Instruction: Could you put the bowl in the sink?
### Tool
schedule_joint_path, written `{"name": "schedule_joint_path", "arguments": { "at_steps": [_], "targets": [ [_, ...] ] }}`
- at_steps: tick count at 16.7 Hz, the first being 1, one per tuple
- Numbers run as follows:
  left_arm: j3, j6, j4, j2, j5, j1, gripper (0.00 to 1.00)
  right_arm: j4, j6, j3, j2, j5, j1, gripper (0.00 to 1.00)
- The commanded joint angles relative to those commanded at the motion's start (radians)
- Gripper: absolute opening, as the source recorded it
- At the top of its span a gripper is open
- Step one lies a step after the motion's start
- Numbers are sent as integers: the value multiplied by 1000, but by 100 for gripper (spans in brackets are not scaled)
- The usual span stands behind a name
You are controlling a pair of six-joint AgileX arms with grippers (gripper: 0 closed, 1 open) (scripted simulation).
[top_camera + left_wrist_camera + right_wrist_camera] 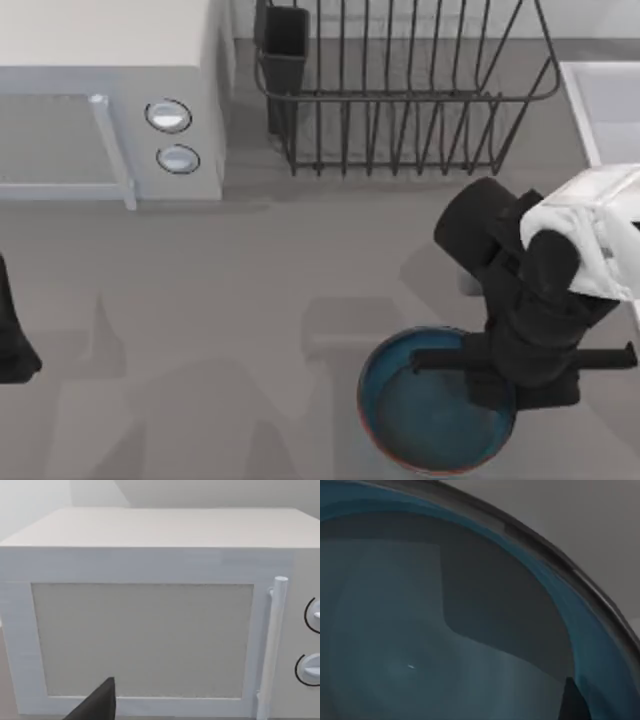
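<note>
Our right gripper (500, 375) over blue bowl (420, 425) at right rim; claw state, we cannot tell. Sink (600, 100) far right.

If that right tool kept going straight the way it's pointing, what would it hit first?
Most likely the bowl: the right tool points down over its right side, and the right wrist view looks straight into the grey-blue inside. How much gap remains is unclear.

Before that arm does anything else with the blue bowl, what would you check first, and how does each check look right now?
1. Right gripper over the bowl: ok.
2. Fingers closed on the rim: cannot tell.
3. Bowl upright on the table: ok.
4. Sink at the table's right edge, reachable: probably ok.
5. Dish rack off the direct path: ok.
6. Left gripper parked at the left edge: ok.
</note>
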Motion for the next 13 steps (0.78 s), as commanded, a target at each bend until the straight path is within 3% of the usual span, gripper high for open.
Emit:
{"name": "schedule_joint_path", "arguments": {
  "at_steps": [9,13],
  "targets": [
    [0,0,0,0,0,0,100,-483,-4,353,-99,-1,-5,0],
    [0,0,0,0,0,0,100,-566,-8,428,-133,-1,-9,0]
  ]
}}
